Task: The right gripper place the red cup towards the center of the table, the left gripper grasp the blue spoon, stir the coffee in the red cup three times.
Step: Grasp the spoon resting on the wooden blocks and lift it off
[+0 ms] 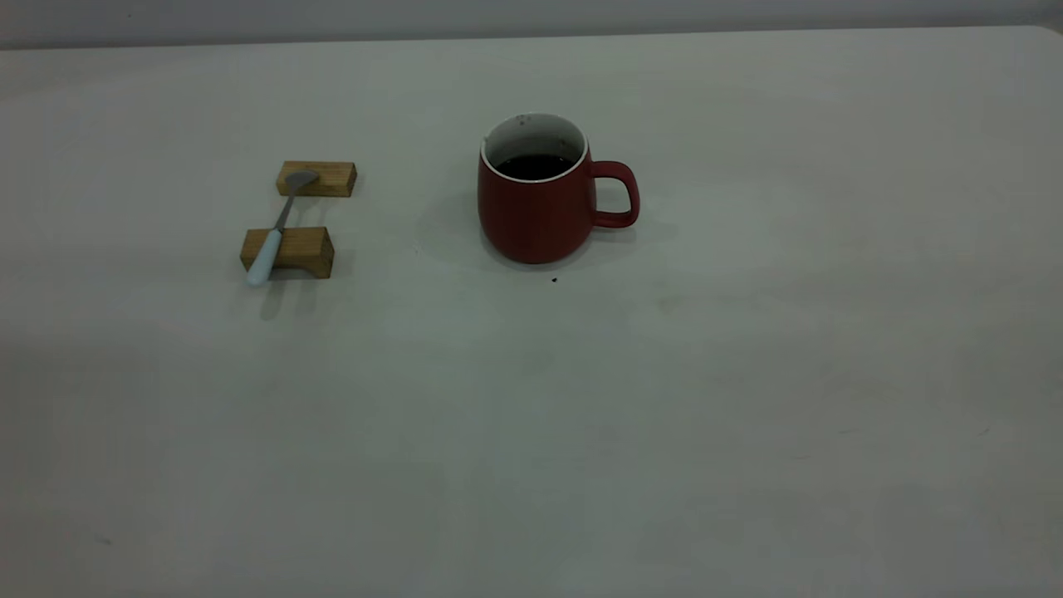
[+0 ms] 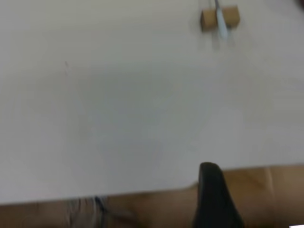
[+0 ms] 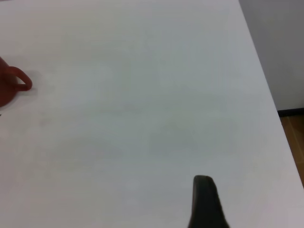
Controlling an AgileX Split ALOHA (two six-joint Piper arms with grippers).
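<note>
The off-white counter carries the red cup near its middle, the blue spoon across two wooden blocks. Both pincers are open.

dark-red cup, pale-blue spoon

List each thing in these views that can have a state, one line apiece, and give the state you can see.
red cup: upright on the table, handle toward the right arm's side, untouched.
coffee: dark, sitting low inside the cup.
blue spoon: lying across the two wooden blocks, bowl on the farther one, not grasped.
left gripper: near the table edge, away from the spoon.
right gripper: above bare table, away from the cup.
</note>
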